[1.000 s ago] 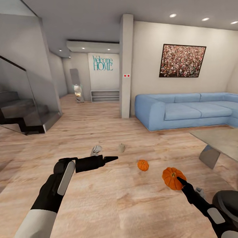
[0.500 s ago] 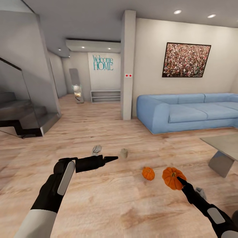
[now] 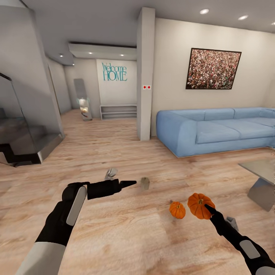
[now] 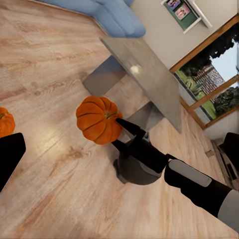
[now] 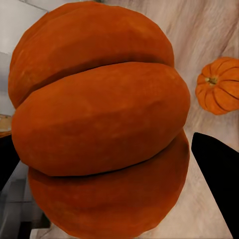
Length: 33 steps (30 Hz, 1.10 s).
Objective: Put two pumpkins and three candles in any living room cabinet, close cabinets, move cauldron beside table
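The right claw (image 3: 208,209) is clamped on one pumpkin (image 3: 200,205), carried off the floor just beside the second pumpkin (image 3: 177,209), which sits on the wooden floor (image 3: 126,236). The grip looks to be only at the fingertips on a round ribbed body, so a jolt while driving could roll it out, and a fall would likely knock the floor pumpkin away. The held pumpkin has no real long axis; its stem end is right by one of the claw's fingertips. The floor pumpkin stands stem up. A candle (image 3: 144,183) stands upright farther from it, near the left claw (image 3: 130,183), whose fingers are wide open and hold nothing.
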### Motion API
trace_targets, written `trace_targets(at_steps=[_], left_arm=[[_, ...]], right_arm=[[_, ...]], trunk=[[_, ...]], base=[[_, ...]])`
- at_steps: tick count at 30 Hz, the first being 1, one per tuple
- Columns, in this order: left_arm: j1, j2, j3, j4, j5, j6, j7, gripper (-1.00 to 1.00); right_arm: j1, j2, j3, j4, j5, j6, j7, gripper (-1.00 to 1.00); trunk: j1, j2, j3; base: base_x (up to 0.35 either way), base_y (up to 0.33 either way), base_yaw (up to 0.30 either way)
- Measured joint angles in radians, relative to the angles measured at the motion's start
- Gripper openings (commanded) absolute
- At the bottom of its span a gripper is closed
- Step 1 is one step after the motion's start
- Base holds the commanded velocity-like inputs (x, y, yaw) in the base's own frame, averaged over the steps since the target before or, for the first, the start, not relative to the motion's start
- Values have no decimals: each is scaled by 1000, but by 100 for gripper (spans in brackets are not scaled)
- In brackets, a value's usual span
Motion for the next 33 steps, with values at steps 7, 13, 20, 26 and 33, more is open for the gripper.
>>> trace_targets(at_steps=[7, 13, 20, 26, 33], left_arm=[[0, 0, 0, 0, 0, 0, 0, 100], [0, 0, 1, 0, 0, 0, -1, 100], [0, 0, 0, 1, 0, 0, 0, 100], [0, 0, 0, 2, 0, 0, -1, 100], [0, 0, 0, 1, 0, 0, -1, 100]], right_arm=[[0, 0, -1, 0, -4, 1, 1, -100], [0, 0, -1, 0, -5, 1, 1, -100], [0, 0, -1, 0, -4, 1, 1, -100], [0, 0, -1, 0, -5, 1, 1, -100], [0, 0, -2, 0, -5, 1, 0, -100]], trunk=[[0, 0, 0], [0, 0, 0], [0, 0, 3], [0, 0, 5], [0, 0, 8]], base=[[310, 192, -266], [309, 194, -277], [300, 206, -279], [289, 216, -279], [268, 233, -279]])
